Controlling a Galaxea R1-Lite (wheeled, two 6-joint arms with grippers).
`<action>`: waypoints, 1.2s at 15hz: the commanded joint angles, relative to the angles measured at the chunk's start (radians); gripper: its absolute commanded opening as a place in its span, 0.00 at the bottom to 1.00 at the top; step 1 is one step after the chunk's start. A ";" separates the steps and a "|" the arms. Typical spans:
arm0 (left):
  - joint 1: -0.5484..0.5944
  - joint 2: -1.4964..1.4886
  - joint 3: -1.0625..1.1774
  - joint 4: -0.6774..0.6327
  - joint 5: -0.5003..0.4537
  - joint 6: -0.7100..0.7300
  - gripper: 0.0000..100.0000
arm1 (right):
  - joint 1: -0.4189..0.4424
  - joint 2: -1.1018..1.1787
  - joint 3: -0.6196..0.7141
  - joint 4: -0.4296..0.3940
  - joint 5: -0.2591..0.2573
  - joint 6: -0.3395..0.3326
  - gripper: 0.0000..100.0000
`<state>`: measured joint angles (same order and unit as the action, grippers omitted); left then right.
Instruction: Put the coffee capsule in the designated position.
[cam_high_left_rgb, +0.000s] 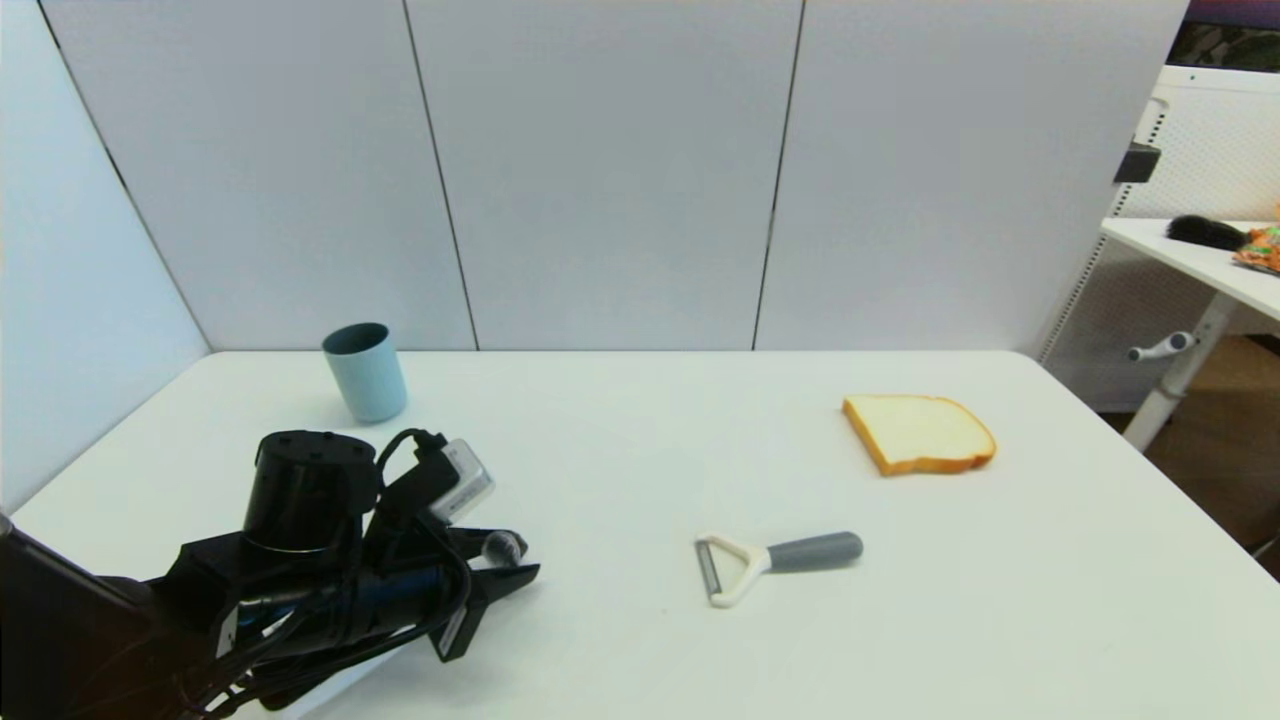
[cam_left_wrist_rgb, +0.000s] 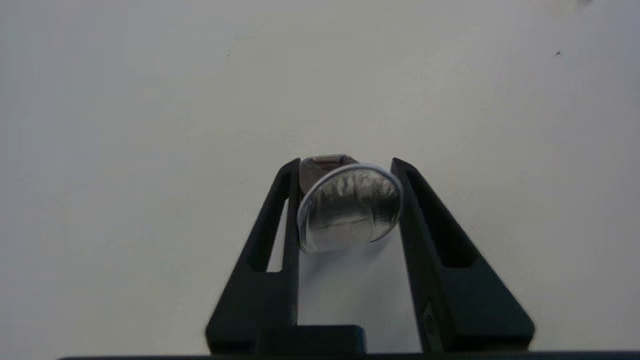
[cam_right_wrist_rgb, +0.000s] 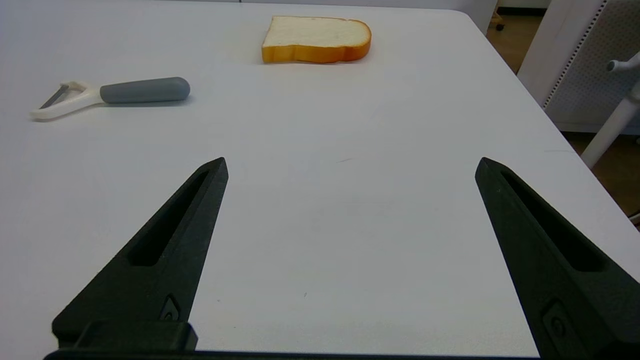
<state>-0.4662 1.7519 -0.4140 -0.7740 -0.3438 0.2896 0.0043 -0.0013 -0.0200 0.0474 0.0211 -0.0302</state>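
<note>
White matte table, near to far. Left gripper, near left: two black wedge fingers clamp one coffee capsule, crinkled silver foil disc facing the wrist. Right gripper spread wide, holding nothing. One grey-handled peeler; one bread slice; one pale blue cup.

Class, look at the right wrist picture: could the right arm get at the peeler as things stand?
Probably yes. The right gripper is open, holds nothing, and only bare table lies between it and the peeler; the bread slice lies off to one side.
</note>
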 joint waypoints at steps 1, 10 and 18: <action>0.000 -0.002 -0.002 -0.004 -0.001 0.003 1.00 | 0.000 0.001 0.000 0.000 0.000 0.000 1.00; -0.002 -0.319 -0.014 0.165 0.005 0.011 1.00 | 0.000 0.001 0.000 0.000 0.000 0.000 1.00; 0.064 -0.999 0.029 0.490 0.075 0.002 1.00 | 0.000 0.001 0.000 0.000 0.000 0.000 1.00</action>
<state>-0.4464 1.0555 -0.4209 -0.3885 -0.2866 0.2885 0.0043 -0.0013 -0.0200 0.0479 0.0206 -0.0302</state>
